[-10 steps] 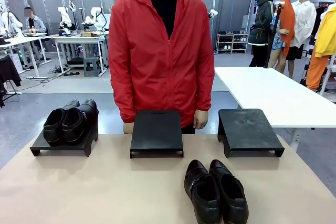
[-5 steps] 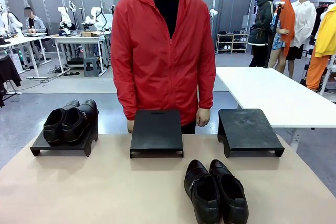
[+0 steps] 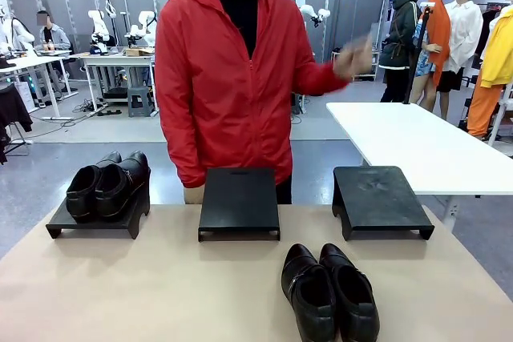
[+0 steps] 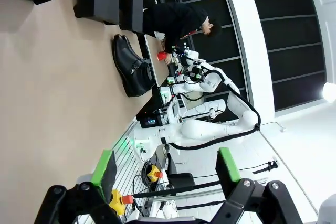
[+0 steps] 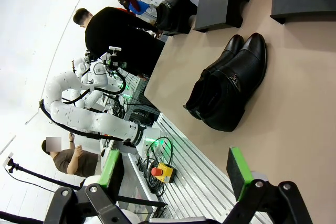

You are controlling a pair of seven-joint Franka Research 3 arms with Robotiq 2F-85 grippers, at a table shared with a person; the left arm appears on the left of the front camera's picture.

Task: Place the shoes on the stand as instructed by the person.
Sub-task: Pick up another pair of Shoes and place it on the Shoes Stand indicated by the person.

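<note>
One pair of glossy black shoes (image 3: 329, 292) lies on the tan table near its front edge, right of centre, toes away from me. A second pair (image 3: 108, 186) sits on the left black stand (image 3: 60, 226). The middle stand (image 3: 239, 202) and the right stand (image 3: 378, 198) are bare. The person (image 3: 232, 78) in a red jacket stands behind the middle stand with one hand (image 3: 353, 58) raised and blurred toward picture right. My left gripper (image 4: 167, 166) is open, far from the table pair (image 4: 131, 65). My right gripper (image 5: 175, 171) is open too, short of that same pair (image 5: 231, 90).
A white table (image 3: 417, 146) stands at the back right. Each wrist view shows the other white arm (image 4: 210, 129) (image 5: 84, 108) by a slatted metal base with a red stop button. Other people and workbenches stand far behind.
The person lifted one hand from beside the middle stand up to shoulder height toward picture right and leaned slightly left. Shoes and stands have not moved.
</note>
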